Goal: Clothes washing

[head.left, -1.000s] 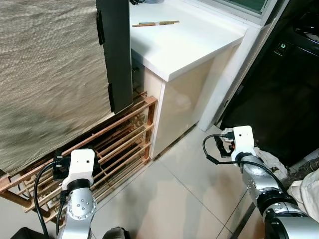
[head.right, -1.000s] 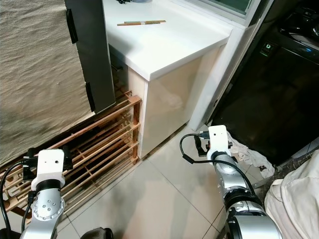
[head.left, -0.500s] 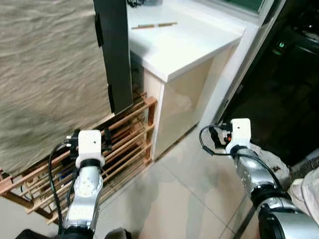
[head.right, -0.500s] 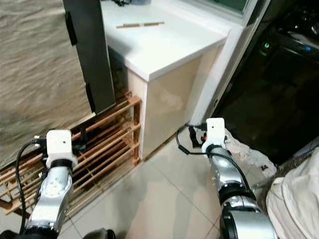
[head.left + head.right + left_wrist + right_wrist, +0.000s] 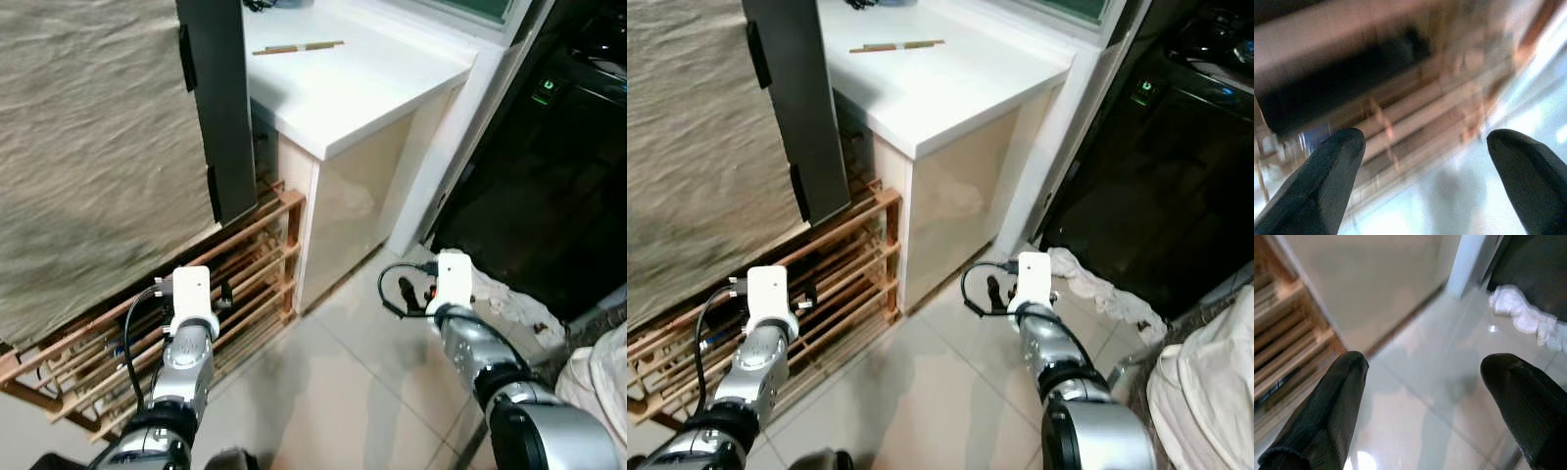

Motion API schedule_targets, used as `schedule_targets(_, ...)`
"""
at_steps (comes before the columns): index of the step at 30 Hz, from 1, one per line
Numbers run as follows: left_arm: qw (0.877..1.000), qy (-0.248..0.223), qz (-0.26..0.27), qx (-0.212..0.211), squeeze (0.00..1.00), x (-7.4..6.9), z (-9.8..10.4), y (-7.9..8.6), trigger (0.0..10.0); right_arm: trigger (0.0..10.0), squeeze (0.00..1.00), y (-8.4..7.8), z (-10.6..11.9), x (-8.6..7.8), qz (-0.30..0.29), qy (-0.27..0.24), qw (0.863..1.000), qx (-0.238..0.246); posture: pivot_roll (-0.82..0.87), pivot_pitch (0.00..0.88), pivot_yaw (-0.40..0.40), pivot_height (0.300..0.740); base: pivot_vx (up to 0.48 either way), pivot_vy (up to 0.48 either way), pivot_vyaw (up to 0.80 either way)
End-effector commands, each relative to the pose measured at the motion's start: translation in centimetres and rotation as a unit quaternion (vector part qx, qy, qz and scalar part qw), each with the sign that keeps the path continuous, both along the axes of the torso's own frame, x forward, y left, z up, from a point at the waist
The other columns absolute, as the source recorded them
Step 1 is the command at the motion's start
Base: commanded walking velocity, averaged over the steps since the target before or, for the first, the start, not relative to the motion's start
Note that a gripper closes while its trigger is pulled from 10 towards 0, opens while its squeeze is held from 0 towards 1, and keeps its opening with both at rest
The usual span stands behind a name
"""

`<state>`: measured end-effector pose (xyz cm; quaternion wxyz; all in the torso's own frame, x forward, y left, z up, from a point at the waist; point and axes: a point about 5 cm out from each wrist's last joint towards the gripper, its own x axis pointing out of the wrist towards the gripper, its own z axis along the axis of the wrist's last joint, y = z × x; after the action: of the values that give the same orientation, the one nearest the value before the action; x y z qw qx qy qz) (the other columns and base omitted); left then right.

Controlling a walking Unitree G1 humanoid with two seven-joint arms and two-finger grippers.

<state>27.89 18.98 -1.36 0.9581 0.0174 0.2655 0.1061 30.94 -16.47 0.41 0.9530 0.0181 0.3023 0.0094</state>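
Observation:
A crumpled white cloth (image 5: 1099, 287) lies on the tiled floor against the foot of a dark washing machine (image 5: 549, 166) at the right; it also shows as the white cloth (image 5: 1526, 319) in the right wrist view. My right gripper (image 5: 1427, 399) is open above the tiles, short of the cloth, with nothing between its fingers. My left gripper (image 5: 1425, 164) is open too, pointing at a wooden slatted rack (image 5: 1415, 112). A pale heap of laundry (image 5: 1207, 392) sits at the lower right.
A white counter (image 5: 362, 83) with a thin stick (image 5: 297, 46) on it stands ahead. A dark panel (image 5: 220, 108) and a beige fabric (image 5: 88, 147) hang at the left over the wooden rack (image 5: 250, 259). Pale floor tiles (image 5: 333, 392) lie between my arms.
Both arms have drawn in toward the middle: the left wrist moved right and down along the rack, the right wrist moved left. The view has shifted slightly.

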Motion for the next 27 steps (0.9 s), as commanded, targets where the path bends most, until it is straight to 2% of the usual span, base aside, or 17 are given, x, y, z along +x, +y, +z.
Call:
schedule_targets(1, 0.998, 0.058, 0.001, -0.023, 0.0, -1.5, -1.8, -0.7, 10.0, 10.0, 0.0, -0.2, -1.3, -1.2, -0.003, 0.044, 0.999, -0.017, -0.08, 0.074, -0.086, 0.74, 0.0, 0.0, 0.0)
schedule_targets(6, 0.991, 0.124, -0.019, -0.035, 0.0, -4.2, -4.1, -1.5, 10.0, 10.0, 0.0, -0.5, -3.2, -3.3, -0.015, 0.102, 0.995, -0.01, -0.08, 0.069, -0.079, 0.74, 0.0, 0.0, 0.0)
schedule_targets(7, 0.991, 0.124, -0.019, -0.035, 0.0, -4.2, -4.1, -1.5, 10.0, 10.0, 0.0, -0.5, -3.2, -3.3, -0.015, 0.102, 0.995, -0.01, -0.08, 0.069, -0.079, 0.74, 0.0, 0.0, 0.0)
schedule_targets(8, 0.989, 0.144, -0.013, -0.043, 0.0, -5.0, -4.7, -1.5, 10.0, 10.0, 0.0, -0.9, -3.5, -3.7, -0.026, 0.109, 0.994, -0.012, -0.08, 0.062, -0.078, 0.74, 0.0, 0.0, 0.0)
schedule_targets(10, 0.976, 0.211, 0.002, -0.049, 0.0, -7.5, -6.3, -1.1, 10.0, 10.0, 0.0, -1.7, -4.5, -5.0, -0.038, 0.143, 0.989, -0.022, -0.09, 0.055, -0.078, 0.74, 0.0, 0.0, 0.0)
schedule_targets(12, 0.973, 0.226, -0.005, -0.044, 0.0, -8.2, -6.6, -1.0, 10.0, 10.0, 0.0, -1.8, -5.0, -5.7, -0.028, 0.162, 0.986, -0.028, -0.09, 0.05, -0.074, 0.74, 0.0, 0.0, 0.0)
schedule_targets(16, 0.972, 0.233, -0.025, -0.025, 0.0, -8.7, -6.9, -0.8, 10.0, 10.0, 0.0, -1.6, -5.5, -6.4, -0.013, 0.182, 0.983, -0.029, -0.1, 0.051, -0.07, 0.74, 0.0, 0.0, 0.0)
schedule_targets(21, 0.975, 0.222, -0.023, -0.013, 0.0, -8.2, -6.5, -0.3, 10.0, 10.0, 0.0, -1.2, -5.8, -6.8, -0.007, 0.194, 0.981, -0.032, -0.1, 0.055, -0.067, 0.74, 0.0, 0.0, 0.0)
schedule_targets(27, 0.977, 0.211, -0.038, -0.008, 0.0, -7.6, -6.2, -0.3, 10.0, 10.0, 0.0, -1.1, -6.0, -7.0, -0.002, 0.198, 0.98, -0.036, -0.1, 0.055, -0.067, 0.74, 0.0, 0.0, 0.0)
